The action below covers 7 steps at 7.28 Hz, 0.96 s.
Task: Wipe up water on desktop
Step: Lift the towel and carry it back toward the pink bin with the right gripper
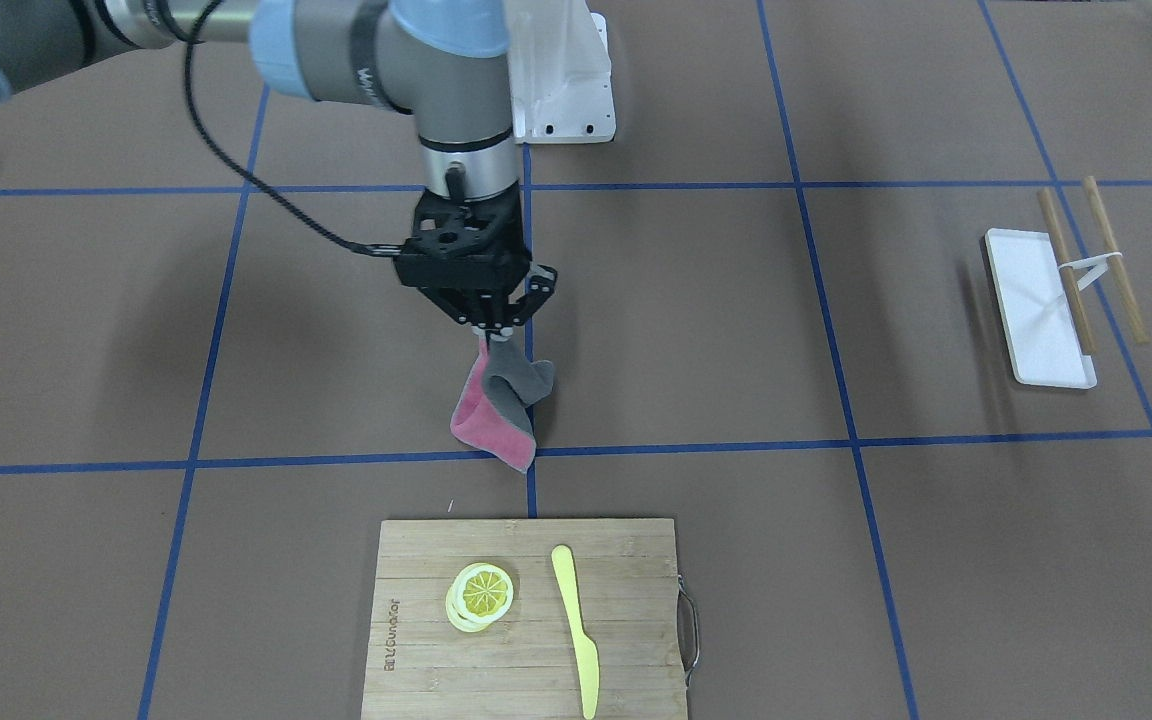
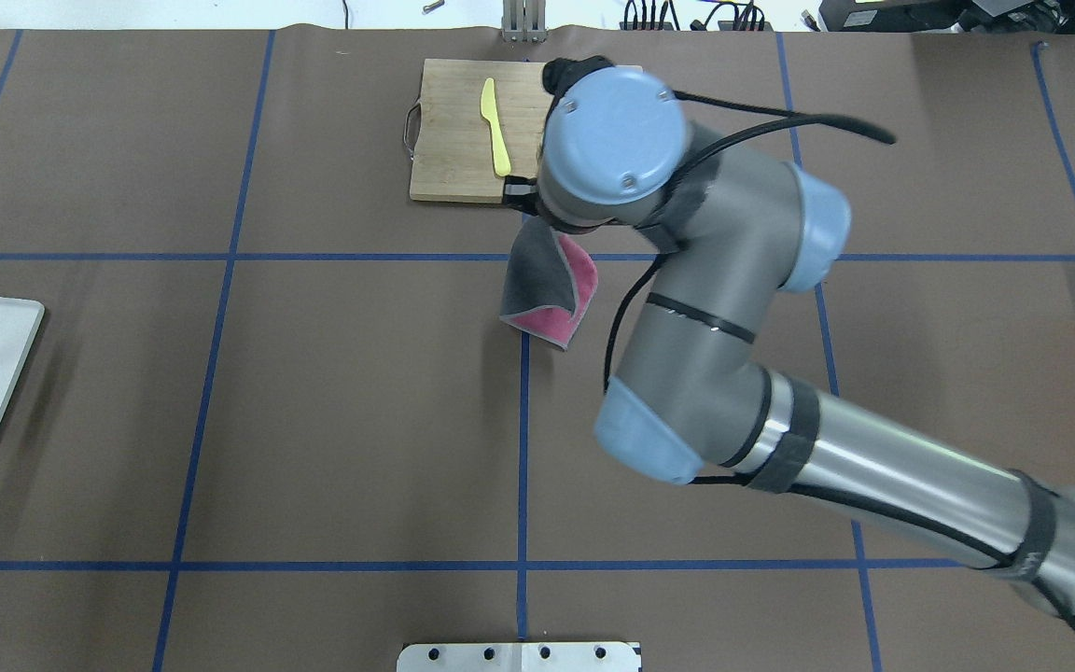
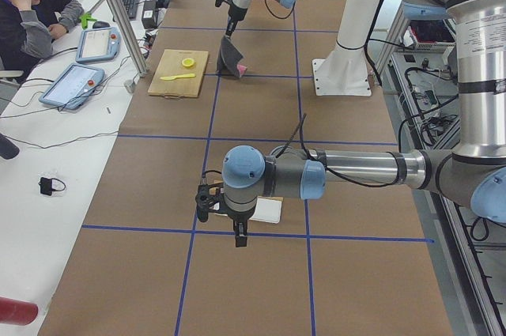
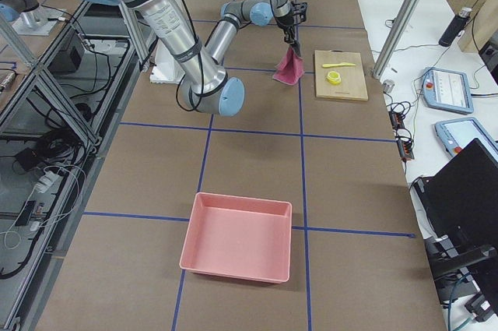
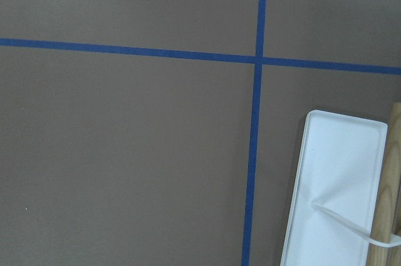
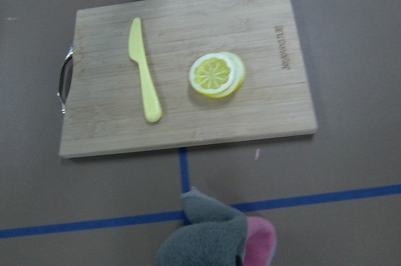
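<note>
My right gripper (image 1: pixel 488 330) is shut on the top corner of a grey and pink cloth (image 1: pixel 501 405). The cloth hangs down, and its lower edge is in the air above the brown desktop (image 1: pixel 686 320). The cloth also shows in the overhead view (image 2: pixel 547 289) and at the bottom of the right wrist view (image 6: pixel 213 235). No water shows on the desktop. My left gripper (image 3: pixel 239 237) hangs over the desktop near the white tray; I cannot tell whether it is open or shut.
A bamboo cutting board (image 1: pixel 626 620) with lemon slices (image 1: pixel 481 595) and a yellow knife (image 1: pixel 576 630) lies just beyond the cloth. A white tray (image 1: pixel 1036 305) with chopsticks (image 1: pixel 1066 270) sits on my left. A pink bin (image 4: pixel 237 237) stands on my right.
</note>
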Motion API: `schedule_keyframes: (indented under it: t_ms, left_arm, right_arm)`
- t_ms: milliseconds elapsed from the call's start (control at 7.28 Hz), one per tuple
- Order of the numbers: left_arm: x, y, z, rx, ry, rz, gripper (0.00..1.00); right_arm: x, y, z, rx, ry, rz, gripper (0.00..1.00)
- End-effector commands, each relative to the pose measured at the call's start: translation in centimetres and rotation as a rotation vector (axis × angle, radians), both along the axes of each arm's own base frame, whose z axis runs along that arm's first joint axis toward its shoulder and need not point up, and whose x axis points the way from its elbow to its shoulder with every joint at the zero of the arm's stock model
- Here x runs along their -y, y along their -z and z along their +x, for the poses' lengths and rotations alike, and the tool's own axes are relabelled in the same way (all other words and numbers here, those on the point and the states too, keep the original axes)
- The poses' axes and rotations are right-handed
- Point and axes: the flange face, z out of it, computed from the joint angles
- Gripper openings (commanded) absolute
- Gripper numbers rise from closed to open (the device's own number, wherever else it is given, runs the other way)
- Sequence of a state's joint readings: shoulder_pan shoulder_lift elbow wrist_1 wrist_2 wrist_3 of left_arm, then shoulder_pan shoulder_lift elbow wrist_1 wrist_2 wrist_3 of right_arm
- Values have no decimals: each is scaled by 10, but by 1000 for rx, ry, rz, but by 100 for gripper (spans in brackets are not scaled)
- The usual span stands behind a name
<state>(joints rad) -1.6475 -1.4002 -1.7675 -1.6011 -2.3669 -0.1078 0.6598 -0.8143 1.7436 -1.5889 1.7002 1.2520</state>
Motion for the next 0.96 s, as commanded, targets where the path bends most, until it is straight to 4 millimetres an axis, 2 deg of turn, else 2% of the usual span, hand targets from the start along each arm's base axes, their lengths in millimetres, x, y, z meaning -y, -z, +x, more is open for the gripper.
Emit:
schedule_keyframes:
  t_ms: [0, 137, 412, 550, 824]
  left_arm:
    - [0, 2, 0, 0, 4, 1, 99]
    - [0, 2, 0, 0, 4, 2, 99]
    - [1, 3, 0, 0, 4, 5, 99]
    - [1, 3, 0, 0, 5, 4, 99]
    - [2, 5, 0, 1, 6, 15, 99]
  right_arm:
    - [14, -59, 157, 23, 98, 33, 0]
    - [6, -84, 207, 23, 96, 27, 0]
    - [-22, -136, 278, -33, 146, 65, 0]
    - [-35, -164, 324, -56, 155, 68, 0]
    - [-82, -239, 446, -92, 205, 93, 0]
